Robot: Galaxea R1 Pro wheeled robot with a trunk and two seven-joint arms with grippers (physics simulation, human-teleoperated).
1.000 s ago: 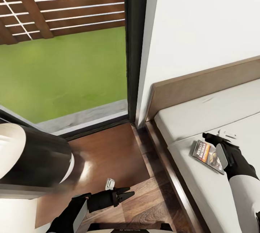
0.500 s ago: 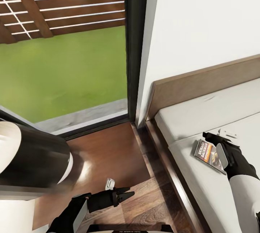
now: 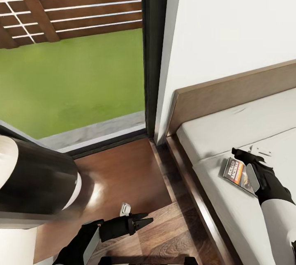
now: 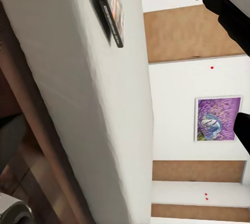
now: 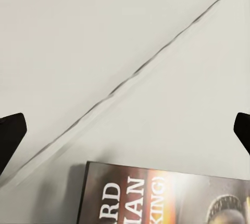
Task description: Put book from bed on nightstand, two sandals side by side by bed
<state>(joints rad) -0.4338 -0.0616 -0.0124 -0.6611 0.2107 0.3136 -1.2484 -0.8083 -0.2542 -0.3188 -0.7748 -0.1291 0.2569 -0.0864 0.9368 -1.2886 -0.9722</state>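
A: One book (image 3: 237, 173) lies flat on the bed (image 3: 230, 211) mattress, near the headboard end, under the right gripper (image 3: 243, 155).

B: Right gripper state?

A: Spread. The right wrist view shows both fingertips (image 5: 10, 138) wide apart above the mattress, the book cover (image 5: 166, 195) just beside them.

B: Left gripper (image 3: 142, 220)?

A: In the head view its fingers sit slightly apart over the wood floor (image 3: 123, 183), holding nothing. The left wrist view shows the book's spine (image 4: 112, 8) and a purple wall picture (image 4: 217, 118).
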